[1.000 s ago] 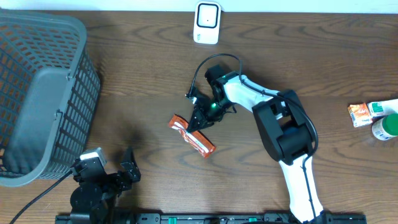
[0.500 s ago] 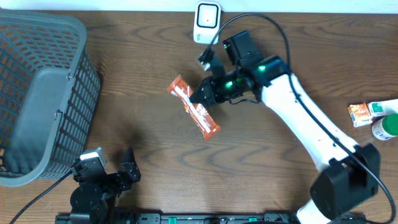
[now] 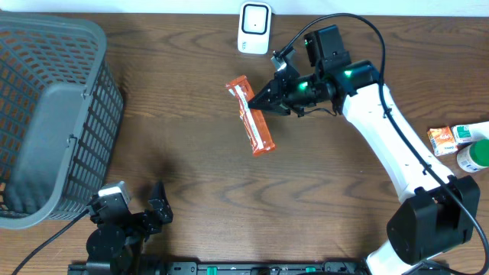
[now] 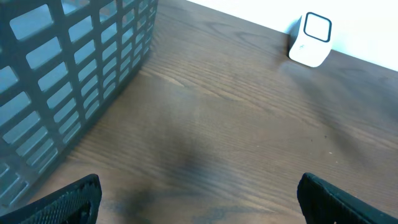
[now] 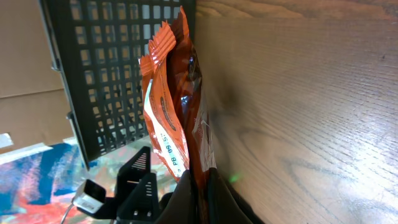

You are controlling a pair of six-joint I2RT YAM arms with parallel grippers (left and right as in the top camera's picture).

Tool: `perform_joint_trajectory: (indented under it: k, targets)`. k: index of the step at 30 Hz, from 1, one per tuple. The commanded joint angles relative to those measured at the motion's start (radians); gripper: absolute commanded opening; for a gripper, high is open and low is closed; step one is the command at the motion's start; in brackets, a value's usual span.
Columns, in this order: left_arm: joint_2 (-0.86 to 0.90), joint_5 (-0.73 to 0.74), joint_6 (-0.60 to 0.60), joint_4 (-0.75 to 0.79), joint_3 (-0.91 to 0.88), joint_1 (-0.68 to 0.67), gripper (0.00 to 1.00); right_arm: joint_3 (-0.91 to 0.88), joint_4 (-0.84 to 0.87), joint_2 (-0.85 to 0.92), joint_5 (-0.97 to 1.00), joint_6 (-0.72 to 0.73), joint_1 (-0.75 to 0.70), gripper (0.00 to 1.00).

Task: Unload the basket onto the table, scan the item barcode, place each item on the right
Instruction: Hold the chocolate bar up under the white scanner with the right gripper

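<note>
An orange snack wrapper (image 3: pixel 252 114) with white print hangs in the air above the middle of the table, held by its edge. My right gripper (image 3: pixel 269 99) is shut on it; in the right wrist view the wrapper (image 5: pixel 174 118) rises from between the dark fingers (image 5: pixel 217 196). The white barcode scanner (image 3: pixel 254 27) stands at the table's far edge, straight up from the wrapper; the left wrist view shows the scanner (image 4: pixel 311 40) too. My left gripper (image 3: pixel 139 211) rests open at the near left edge, its fingertips (image 4: pixel 71 196) wide apart over bare wood.
A grey plastic basket (image 3: pixel 47 114) fills the left side, its slotted wall (image 4: pixel 62 81) close to my left gripper. At the right edge lie an orange packet (image 3: pixel 441 140), a white and green box (image 3: pixel 470 132) and a green-capped bottle (image 3: pixel 475 156).
My right arm has lifted the wrapper off the table and carried it up and right, toward the scanner. The left arm has not moved.
</note>
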Motion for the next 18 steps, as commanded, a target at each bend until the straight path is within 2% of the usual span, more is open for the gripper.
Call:
perform_joint_trajectory:
  k: [1, 3, 7, 9, 13, 18]
  targets:
    - [-0.001, -0.002, 0.013, 0.0, 0.005, -0.003, 0.98, 0.001, 0.002, 0.002, -0.048, -0.034, -0.011, 0.02]
    - [-0.001, -0.002, 0.013, 0.001, 0.005, -0.003, 0.98, 0.001, 0.003, 0.002, -0.022, -0.103, -0.011, 0.02]
    - [-0.001, -0.002, 0.013, 0.001, 0.005, -0.003, 0.98, 0.001, 0.047, 0.002, 0.193, -0.216, 0.006, 0.02]
    - [-0.001, -0.002, 0.013, 0.0, 0.005, -0.003, 0.98, 0.001, 0.133, 0.003, 0.307, -0.255, 0.011, 0.01]
    - [-0.001, -0.002, 0.013, 0.001, 0.005, -0.003, 0.98, 0.001, 0.274, 0.006, 0.361, -0.261, 0.011, 0.01]
    - [-0.001, -0.002, 0.013, 0.0, 0.005, -0.003, 0.98, 0.002, 0.443, 0.012, 0.507, -0.364, 0.011, 0.01]
